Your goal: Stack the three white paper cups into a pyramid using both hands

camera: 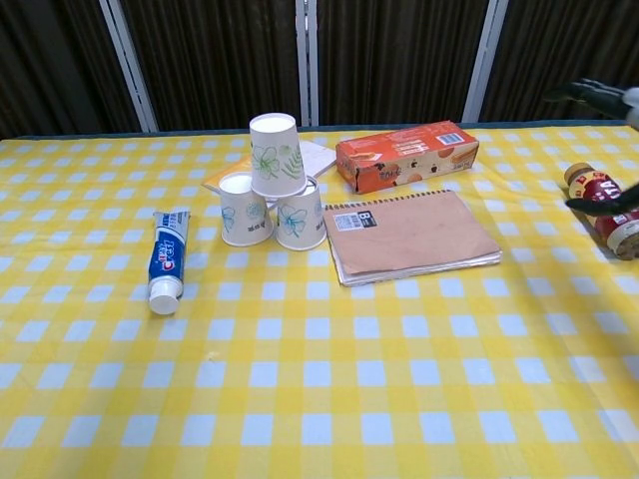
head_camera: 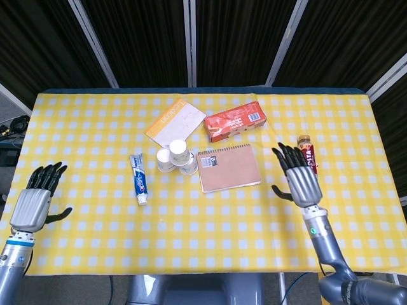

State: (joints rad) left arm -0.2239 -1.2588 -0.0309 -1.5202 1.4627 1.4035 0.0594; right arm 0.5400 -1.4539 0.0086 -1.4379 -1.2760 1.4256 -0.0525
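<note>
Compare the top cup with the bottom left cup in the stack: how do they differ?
The top cup rests upside down across the two lower cups, while the bottom left cup stands upside down on the tablecloth. The top cup shows a green leaf print; the bottom left cup shows a blue one. Both are white paper cups, and no robot hand touches either.
</note>
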